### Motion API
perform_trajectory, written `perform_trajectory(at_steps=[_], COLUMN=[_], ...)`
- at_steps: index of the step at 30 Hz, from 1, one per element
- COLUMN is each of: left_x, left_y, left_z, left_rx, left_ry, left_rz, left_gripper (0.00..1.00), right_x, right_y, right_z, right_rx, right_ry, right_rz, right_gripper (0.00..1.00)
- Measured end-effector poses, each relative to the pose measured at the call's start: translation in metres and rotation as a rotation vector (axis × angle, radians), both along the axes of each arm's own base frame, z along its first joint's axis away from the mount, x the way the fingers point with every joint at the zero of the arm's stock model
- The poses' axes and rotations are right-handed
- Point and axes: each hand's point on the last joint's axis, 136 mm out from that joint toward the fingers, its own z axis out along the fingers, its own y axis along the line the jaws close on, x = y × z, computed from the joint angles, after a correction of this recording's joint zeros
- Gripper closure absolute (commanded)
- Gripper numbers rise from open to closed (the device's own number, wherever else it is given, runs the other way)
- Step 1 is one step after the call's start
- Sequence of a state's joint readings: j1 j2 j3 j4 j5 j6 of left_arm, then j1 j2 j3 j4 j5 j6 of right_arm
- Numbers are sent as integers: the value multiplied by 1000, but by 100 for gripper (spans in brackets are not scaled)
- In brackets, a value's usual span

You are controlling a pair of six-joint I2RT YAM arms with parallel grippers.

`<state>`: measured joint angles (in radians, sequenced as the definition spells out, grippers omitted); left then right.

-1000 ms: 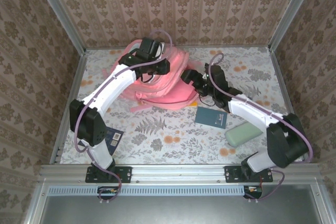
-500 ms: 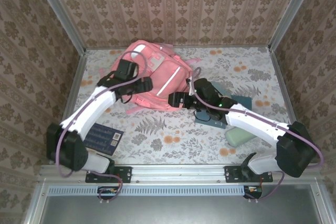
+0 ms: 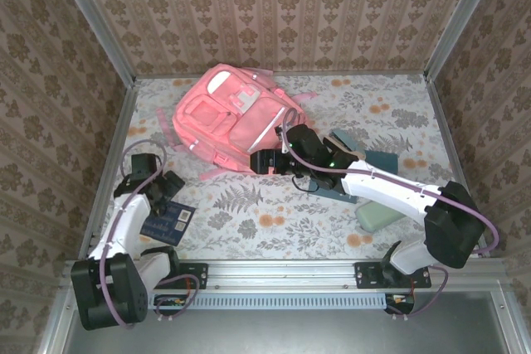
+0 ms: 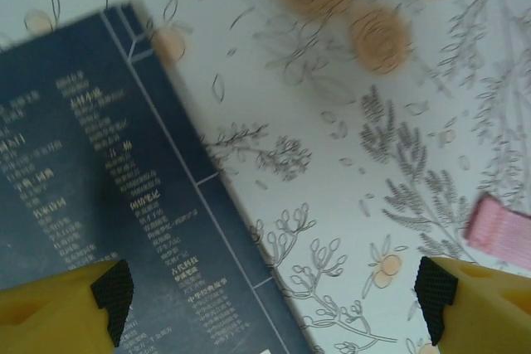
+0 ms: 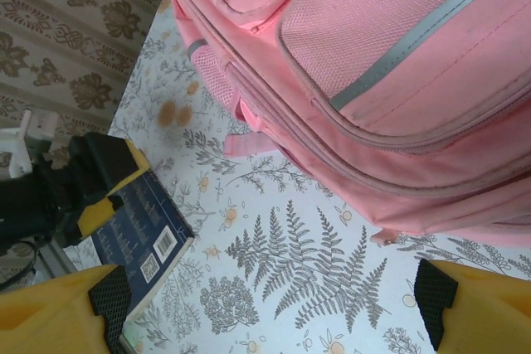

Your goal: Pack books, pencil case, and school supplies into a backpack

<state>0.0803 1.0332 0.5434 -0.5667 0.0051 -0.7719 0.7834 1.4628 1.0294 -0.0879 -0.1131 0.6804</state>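
Note:
The pink backpack (image 3: pixel 235 116) lies flat at the back middle of the table, and its front pocket and grey stripe (image 5: pixel 373 64) show close up in the right wrist view. My left gripper (image 3: pixel 166 186) hovers open over the corner of a dark navy book (image 3: pixel 168 220), which sits under my left finger (image 4: pixel 62 308); nothing lies between the jaws (image 4: pixel 270 296). My right gripper (image 3: pixel 260 162) stands open just in front of the backpack's lower edge, above bare cloth (image 5: pixel 270 296). A teal book (image 3: pixel 335 187) lies under the right arm. The mint pencil case (image 3: pixel 380 214) rests near right.
Two teal school supplies (image 3: pixel 382 159) (image 3: pixel 343 140) lie right of the backpack, behind the right arm. A pink strap end (image 4: pixel 498 231) trails on the floral tablecloth (image 3: pixel 265 221). Metal frame rails (image 3: pixel 112 155) and patterned walls close in the table on three sides.
My left arm has drawn back from the backpack to the near left, over the navy book, and its gripper has opened. My right gripper has slid left along the backpack's front edge.

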Motion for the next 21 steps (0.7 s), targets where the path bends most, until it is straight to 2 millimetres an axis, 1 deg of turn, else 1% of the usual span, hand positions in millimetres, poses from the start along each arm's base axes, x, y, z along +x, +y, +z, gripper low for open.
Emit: perform_trajectory(at_steps=[4, 7, 10, 12, 16, 18, 19, 21], left_x=[6, 7, 20, 30, 48, 50, 48, 46], left_y=[-4, -6, -14, -26, -65, -88, -101, -122], left_z=[-12, -24, -23, -21, -15, -13, -13, -12], left_rx=[-36, -44, -48, -54, -79, -95, -104, -124], left_ry=[5, 17, -50, -98, -178, -198, -203, -212], left_rz=[13, 19, 1, -33, -133, -189, -223, -269], left_gripper=[10, 11, 11, 12, 12, 12, 12, 12], right_x=[-1, -1, -3, -5, -6, -6, -6, -7], right_y=[-1, -2, -5, -6, -7, -7, -7, -8], right_z=[-2, -1, 1, 4, 7, 6, 5, 4], right_rx=[-8, -8, -7, -5, -1, -4, -5, -8], right_ry=[5, 4, 1, -2, -6, -6, -5, -1], right_rz=[-3, -7, -9, -10, -13, -17, -17, -17], right_gripper=[9, 9, 9, 9, 9, 9, 9, 9])
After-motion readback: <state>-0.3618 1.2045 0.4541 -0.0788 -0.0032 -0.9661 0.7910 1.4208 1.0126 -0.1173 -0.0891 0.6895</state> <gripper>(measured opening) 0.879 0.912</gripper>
